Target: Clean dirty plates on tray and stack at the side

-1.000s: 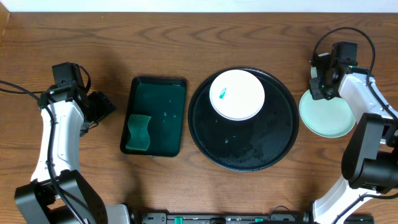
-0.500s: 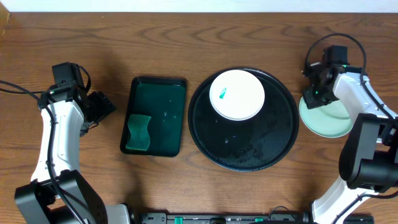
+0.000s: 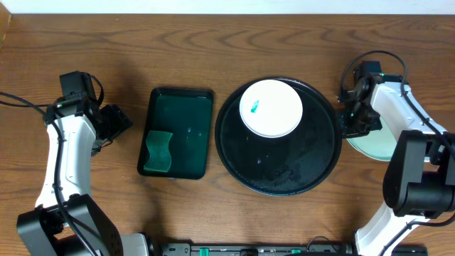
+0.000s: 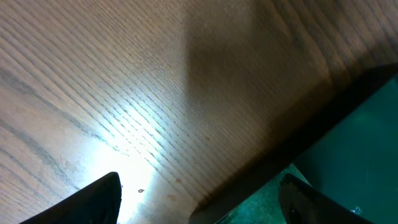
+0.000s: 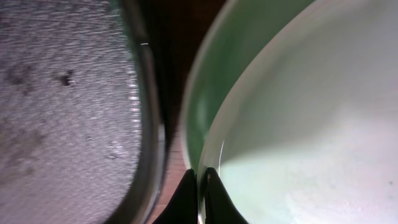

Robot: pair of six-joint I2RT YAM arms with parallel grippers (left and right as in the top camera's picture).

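Looks like two mint plates (image 3: 370,146) already stacked just off the tray (image 3: 284,171) on its right-arm side, touching its rim or just beside it; can't tell which. Leaves the white plate (image 3: 274,117) on the tray's far half, with a green smear (image 3: 254,107) left of plate centre.

Seeing the right gripper (image 3: 353,121) low in the gap between tray rim and stack, fingertips pressed together. Wrist view has the top mint rim running right into the seam; can't tell if nipped or only alongside. Seeing the left gripper (image 3: 119,122) well left of the tray, beyond the sponge tray (image 3: 186,117), jaws wide apart, holding nothing.

Probably next: wipe the white plate. Lift straight up off the stack first, or risk dragging it. Clear the tray's raised rim before crossing. Steady the plate at the rim opposite the smear. Bring the sponge (image 3: 159,151) in from the tray's left-arm side and wipe across the smear.

Orientation: all plates flat, face up. Round, so no long axis; only asymmetry the smear.
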